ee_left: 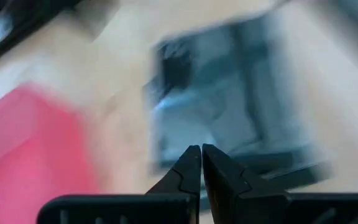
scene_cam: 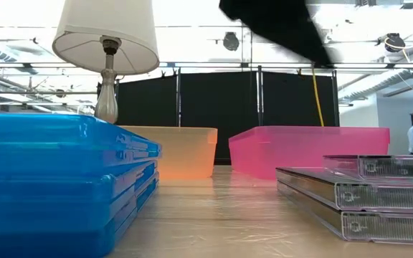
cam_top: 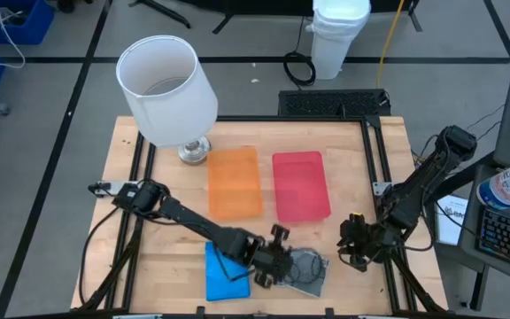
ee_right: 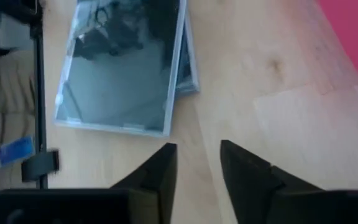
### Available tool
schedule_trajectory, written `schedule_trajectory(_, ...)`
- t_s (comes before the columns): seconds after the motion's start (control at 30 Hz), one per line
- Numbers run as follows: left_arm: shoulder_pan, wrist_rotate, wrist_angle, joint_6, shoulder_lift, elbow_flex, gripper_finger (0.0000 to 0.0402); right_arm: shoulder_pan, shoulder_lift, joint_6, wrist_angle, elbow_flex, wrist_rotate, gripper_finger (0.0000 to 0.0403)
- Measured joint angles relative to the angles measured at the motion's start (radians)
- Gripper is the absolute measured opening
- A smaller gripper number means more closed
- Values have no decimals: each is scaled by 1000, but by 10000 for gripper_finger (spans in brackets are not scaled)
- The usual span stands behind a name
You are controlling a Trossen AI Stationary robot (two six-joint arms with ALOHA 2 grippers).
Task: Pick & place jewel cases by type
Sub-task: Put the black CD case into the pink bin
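Note:
A stack of translucent blue jewel cases [cam_top: 224, 271] [scene_cam: 56, 179] lies flat near the table's near edge. Right of it lies a stack of clear, dark-inside cases [cam_top: 306, 270] [scene_cam: 364, 193] [ee_right: 123, 68], the top one slightly askew. My left gripper [cam_top: 277, 255] [ee_left: 201, 150] hovers shut above the gap between the stacks, over the clear cases' left edge, holding nothing. My right gripper [cam_top: 357, 241] [ee_right: 196, 149] waits open above bare table, right of the clear stack.
An orange tray [cam_top: 235, 182] [scene_cam: 178, 150] and a red tray [cam_top: 300, 184] [scene_cam: 307, 150] sit side by side at mid-table, beyond the stacks. A lamp [cam_top: 168, 89] with a white shade stands at the far left. Bare wood lies between the trays and the stacks.

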State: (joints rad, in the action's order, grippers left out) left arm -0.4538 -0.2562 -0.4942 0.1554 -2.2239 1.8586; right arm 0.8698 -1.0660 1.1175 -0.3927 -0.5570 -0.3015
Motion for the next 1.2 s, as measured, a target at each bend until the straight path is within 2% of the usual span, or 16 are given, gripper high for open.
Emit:
schedule_trajectory(0.07,-24,46,40,-1,-10,0,25,-25,0,-10,29,14,19,137)
schedule_trajectory(0.17,-54,35,101,-8,-26,0,9,-54,1,-32,77,47,28,152)
schedule_trajectory(0.33,-61,27,204,-37,-41,2,7,-93,1,-30,188,108,114,167)
schedule_trajectory(0.43,-50,41,208,-43,-72,-1,4,-106,6,-30,236,142,147,172)
schedule_trajectory(0.93,-1,80,218,-97,-148,1,4,-112,26,-3,513,272,180,174)
schedule_trajectory(1.2,13,76,224,-102,-147,0,11,-112,20,86,546,276,193,173)
